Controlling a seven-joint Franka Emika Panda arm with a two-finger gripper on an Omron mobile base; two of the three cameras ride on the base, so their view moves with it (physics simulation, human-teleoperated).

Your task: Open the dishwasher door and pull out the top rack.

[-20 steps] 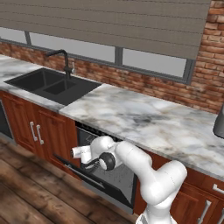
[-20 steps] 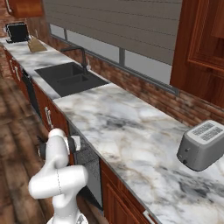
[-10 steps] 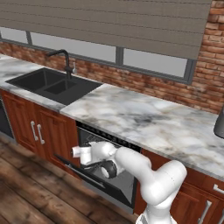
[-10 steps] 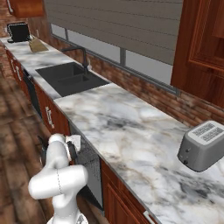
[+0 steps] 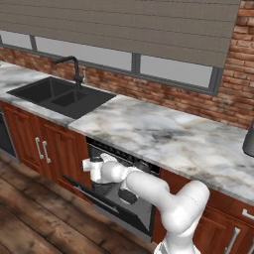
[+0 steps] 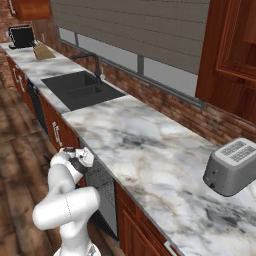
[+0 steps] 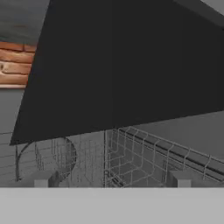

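Progress at the dishwasher: the dishwasher door is hanging partly lowered beneath the marble desk, just right of the sink, so the opening step is looking underway rather than finished. The claw is standing spread, pinching nothing, its two fingertips framing the wire grid of the top rack, which is sitting inside the cavity under the black panel. Pulling the rack out is remaining, by this judgement.

Grey wire top rack lies beneath a broad black panel.
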